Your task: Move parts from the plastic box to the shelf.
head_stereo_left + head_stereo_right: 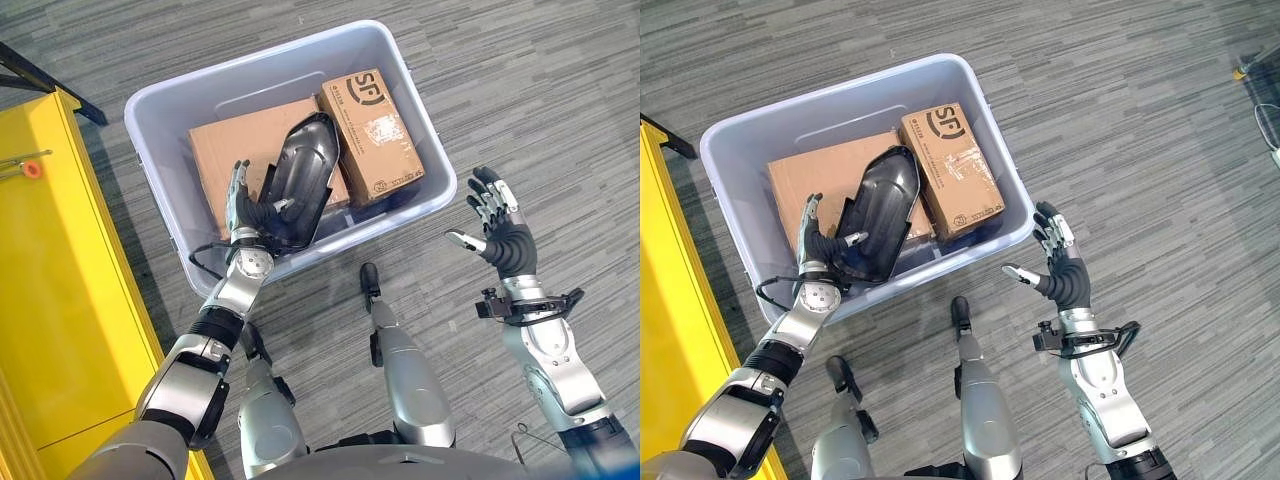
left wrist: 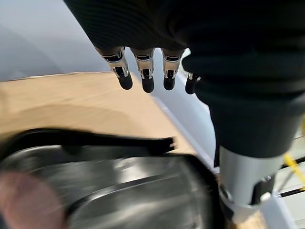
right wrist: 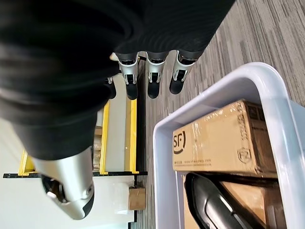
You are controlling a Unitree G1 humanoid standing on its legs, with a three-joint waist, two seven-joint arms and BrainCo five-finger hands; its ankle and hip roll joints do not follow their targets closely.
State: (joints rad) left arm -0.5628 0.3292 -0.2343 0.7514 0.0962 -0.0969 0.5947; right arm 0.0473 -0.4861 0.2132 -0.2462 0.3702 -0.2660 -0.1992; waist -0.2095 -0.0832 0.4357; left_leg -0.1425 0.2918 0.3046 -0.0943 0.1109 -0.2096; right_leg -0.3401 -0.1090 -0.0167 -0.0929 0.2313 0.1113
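Observation:
A black curved shell part (image 1: 300, 175) lies tilted on a large cardboard box inside the pale plastic box (image 1: 400, 60). My left hand (image 1: 240, 205) reaches into the box at the part's lower left edge. Its fingers (image 2: 145, 76) stand straight past the rim, over the large cardboard box (image 1: 225, 150), and its thumb rests on the part's inner face (image 2: 133, 191). My right hand (image 1: 500, 235) hovers open over the floor, to the right of the box, palm turned toward it. A smaller taped cardboard box (image 1: 370, 130) sits at the box's back right.
The yellow shelf (image 1: 50, 260) runs along my left side, close to the plastic box. Grey striped carpet (image 1: 540, 100) surrounds the box. In the right wrist view the box's rim (image 3: 267, 81) is near my right hand's fingers (image 3: 152, 76).

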